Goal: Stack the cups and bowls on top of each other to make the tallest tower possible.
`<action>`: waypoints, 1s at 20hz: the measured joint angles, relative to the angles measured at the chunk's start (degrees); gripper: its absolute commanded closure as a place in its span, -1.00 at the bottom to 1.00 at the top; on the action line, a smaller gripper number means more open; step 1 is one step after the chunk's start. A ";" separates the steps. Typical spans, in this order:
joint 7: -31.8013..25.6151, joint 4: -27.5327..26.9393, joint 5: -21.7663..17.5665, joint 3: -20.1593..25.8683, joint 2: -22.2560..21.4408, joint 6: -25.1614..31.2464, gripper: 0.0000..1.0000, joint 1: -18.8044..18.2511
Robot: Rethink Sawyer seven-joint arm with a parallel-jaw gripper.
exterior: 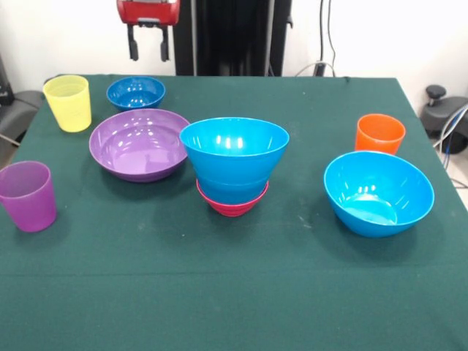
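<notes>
The tower stands mid-table: a small magenta bowl at the base with blue bowls nested on it. A wide purple bowl lies to its left. A small dark blue bowl sits behind that. A large blue bowl sits upright at the right. The yellow cup stands at the back left, the purple cup at the near left, the orange cup at the right. My gripper hangs open and empty at the top, above the dark blue bowl.
The green tablecloth covers the table. The robot pedestal stands at the far side. A black object with cables lies beyond the right edge.
</notes>
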 measured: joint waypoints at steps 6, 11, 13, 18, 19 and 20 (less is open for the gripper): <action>0.00 -2.65 -0.01 1.09 3.36 1.60 -1.00 1.05; 0.00 -4.54 -0.10 1.40 5.49 2.66 -1.00 1.22; 0.00 -5.71 -0.68 1.39 6.78 2.72 -1.00 1.22; 0.00 -8.50 -2.80 1.36 10.40 2.71 -1.00 1.50; 0.00 -9.04 -3.41 1.34 11.13 2.71 -1.00 1.65; 0.00 -9.56 -4.11 1.28 11.86 2.71 -1.00 1.87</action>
